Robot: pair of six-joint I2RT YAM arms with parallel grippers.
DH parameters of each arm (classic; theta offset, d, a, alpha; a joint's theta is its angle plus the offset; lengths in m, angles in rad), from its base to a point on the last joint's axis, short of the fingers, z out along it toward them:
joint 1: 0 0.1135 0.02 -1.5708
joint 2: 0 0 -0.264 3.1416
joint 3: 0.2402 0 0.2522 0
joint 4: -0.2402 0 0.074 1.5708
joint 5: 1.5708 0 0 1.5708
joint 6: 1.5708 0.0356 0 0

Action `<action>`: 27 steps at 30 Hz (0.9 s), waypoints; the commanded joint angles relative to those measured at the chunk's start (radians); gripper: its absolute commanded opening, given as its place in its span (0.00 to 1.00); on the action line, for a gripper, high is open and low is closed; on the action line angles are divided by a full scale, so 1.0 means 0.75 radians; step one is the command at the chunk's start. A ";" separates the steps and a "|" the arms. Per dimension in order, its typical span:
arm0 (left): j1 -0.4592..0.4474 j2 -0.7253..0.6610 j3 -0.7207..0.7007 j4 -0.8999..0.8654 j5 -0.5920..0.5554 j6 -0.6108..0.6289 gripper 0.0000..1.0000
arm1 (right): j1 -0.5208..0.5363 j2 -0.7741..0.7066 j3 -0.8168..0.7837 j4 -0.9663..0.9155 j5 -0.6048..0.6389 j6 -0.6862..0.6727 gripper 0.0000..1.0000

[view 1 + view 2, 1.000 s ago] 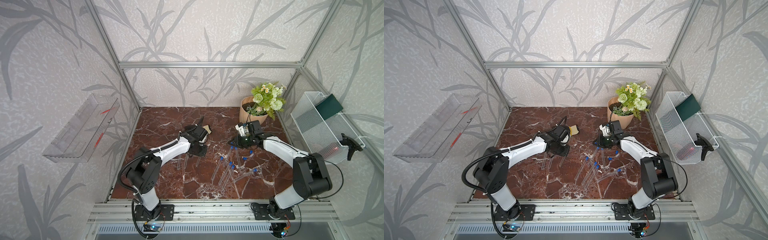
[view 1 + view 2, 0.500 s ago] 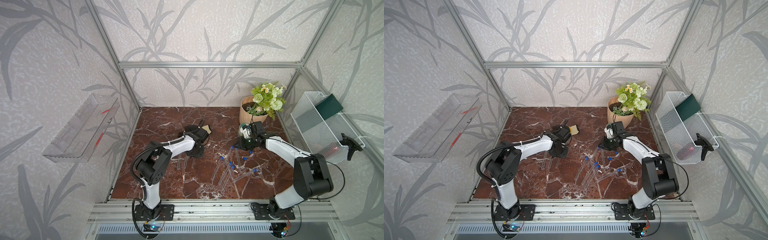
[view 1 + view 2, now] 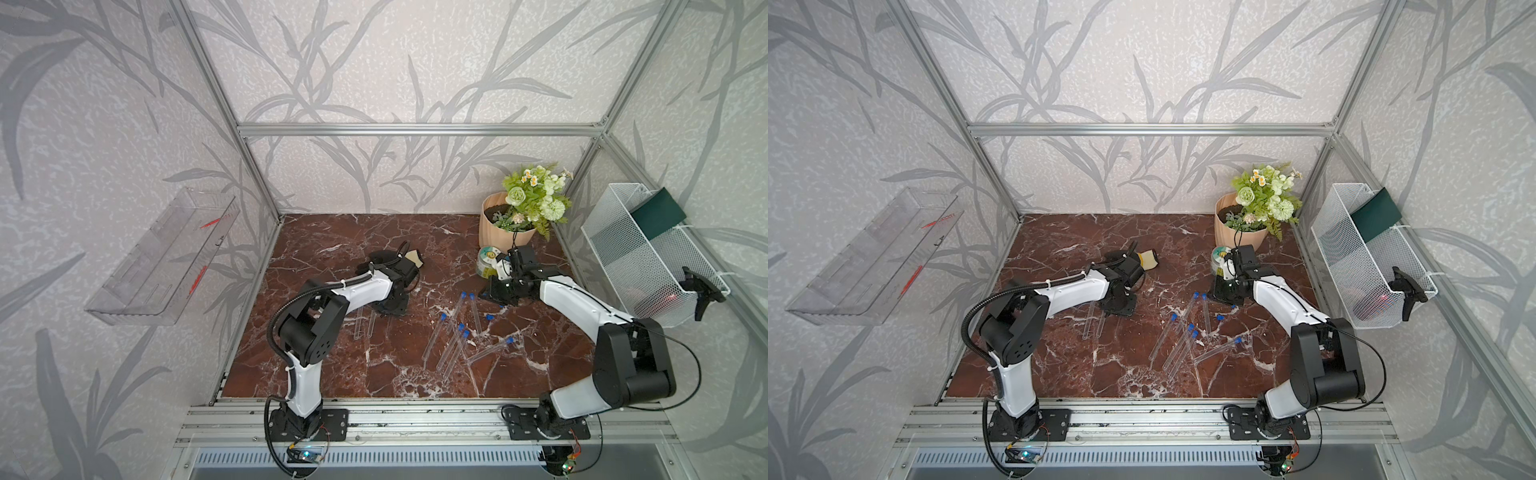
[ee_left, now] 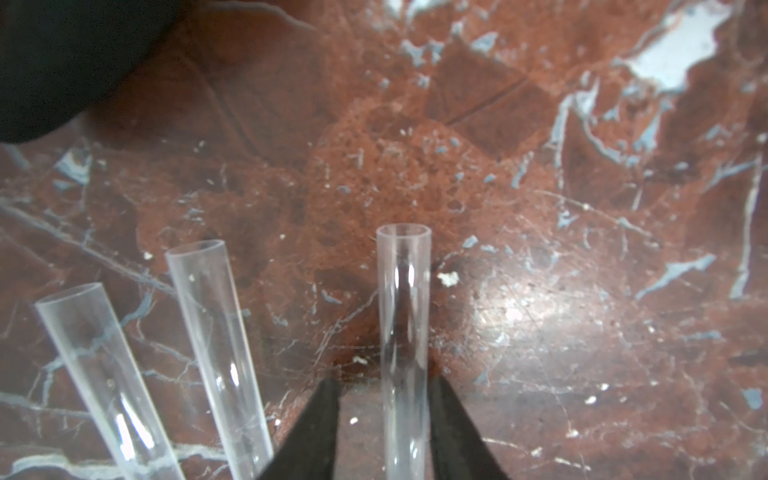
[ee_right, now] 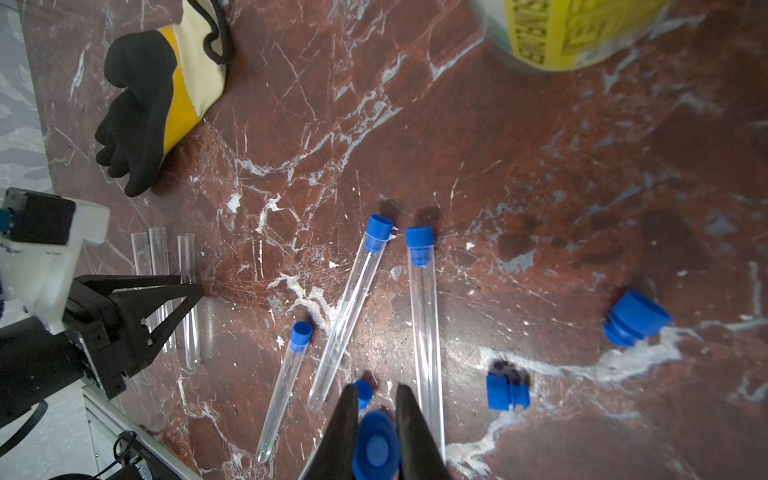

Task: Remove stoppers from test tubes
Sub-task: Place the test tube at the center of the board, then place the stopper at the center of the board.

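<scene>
Desk: red marble, capped tubes scattered.
Left pincer: apart, astride an uncapped tube.
Right pincer: clamped on a blue stopper.

Clear, glossy, smooth test tubes on polished red marble-look tabletop. Matt blue plastic stoppers. Knit cloth glove with matt black rubbery coating.

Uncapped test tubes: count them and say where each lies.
3 uncapped tubes. One lies between the left tool's parted jaws; the other two lie next to it on the table. None seems hidden.
</scene>
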 commanded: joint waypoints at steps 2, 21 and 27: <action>0.002 -0.034 0.031 -0.056 -0.013 -0.004 0.49 | -0.007 -0.033 -0.017 -0.056 0.061 -0.007 0.18; -0.088 -0.295 -0.024 0.104 0.218 0.142 0.73 | -0.126 0.285 0.074 -0.175 0.271 -0.144 0.21; -0.109 -0.290 -0.019 0.134 0.314 0.145 0.75 | -0.127 0.350 0.074 -0.154 0.292 -0.137 0.26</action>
